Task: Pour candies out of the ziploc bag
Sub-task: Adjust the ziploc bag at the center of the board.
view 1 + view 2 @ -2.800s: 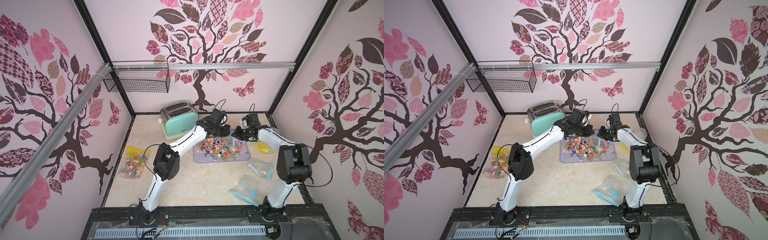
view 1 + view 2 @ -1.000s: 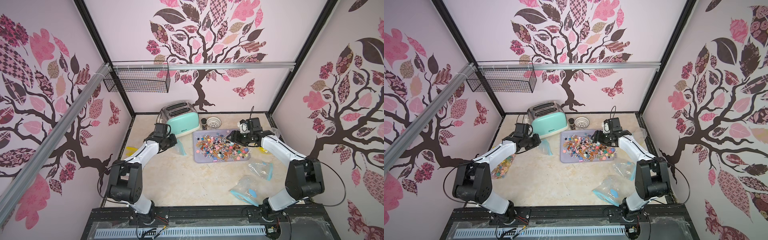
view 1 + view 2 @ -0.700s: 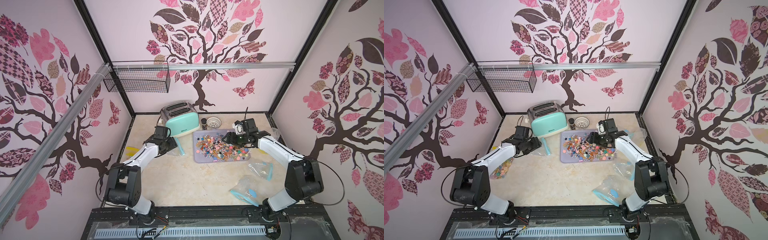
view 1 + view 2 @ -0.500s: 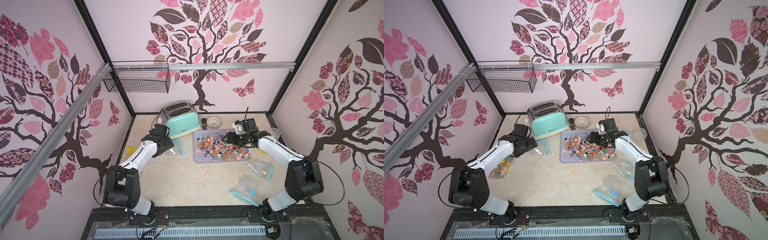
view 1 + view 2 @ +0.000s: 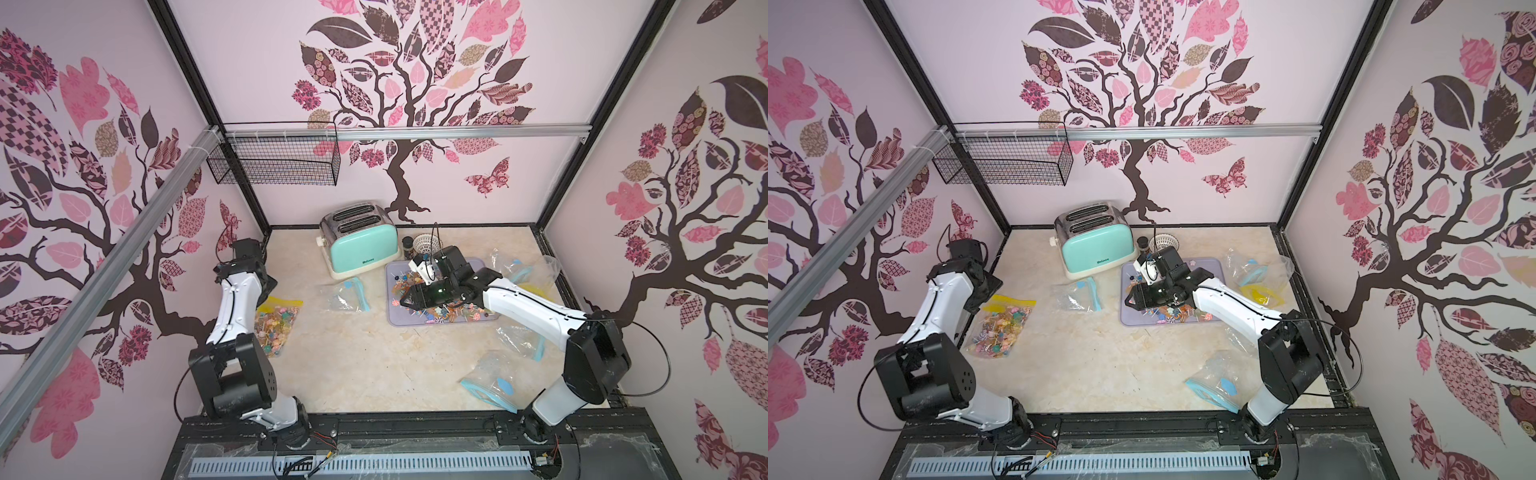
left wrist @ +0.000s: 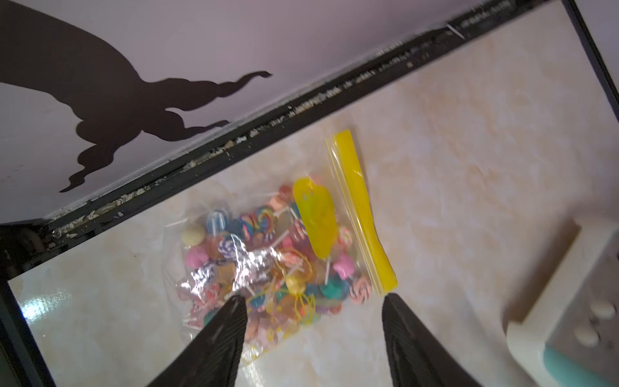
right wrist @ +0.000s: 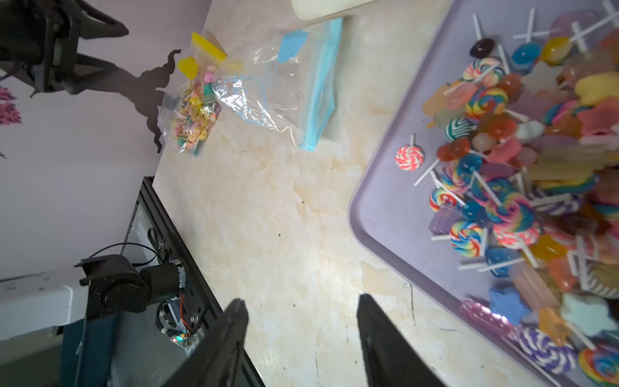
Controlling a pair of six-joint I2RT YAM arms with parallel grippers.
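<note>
The step in hand is judged to be the pick-up of the one full bag. It is best done if the left gripper [image 6: 313, 298] is brought straight down and only loose film is pinched, at a corner away from the zip. That way no hard lollipop head is caught between the pads and the hold is not lost on the lift. Whether the zip is sealed cannot be told, so it should be checked before any tipping over the tray is tried.

The left jaws are held wide apart and nothing is gripped. They are poised above the clear plastic ziploc bag with a yellow zip strip [image 6: 268, 254], and in the right wrist view they are seen raised clear of it. The small multicoloured candies on thin white sticks [image 6: 254, 241] are packed inside that bag, which lies flat on the cream marbled tabletop [image 6: 469, 167] near the left wall.

The right gripper [image 7: 301, 300] is also parted and empty. Bare tabletop is seen between its fingers, just beside the rim of the lilac rectangular plastic tray [image 7: 385, 214]. A heap of loose candies [image 7: 502, 174] is spread on that tray. A flat, empty clear bag with a blue zip [image 7: 284, 100] lies between the tray and the full bag, near the mint-green toaster [image 5: 361, 249].
</note>
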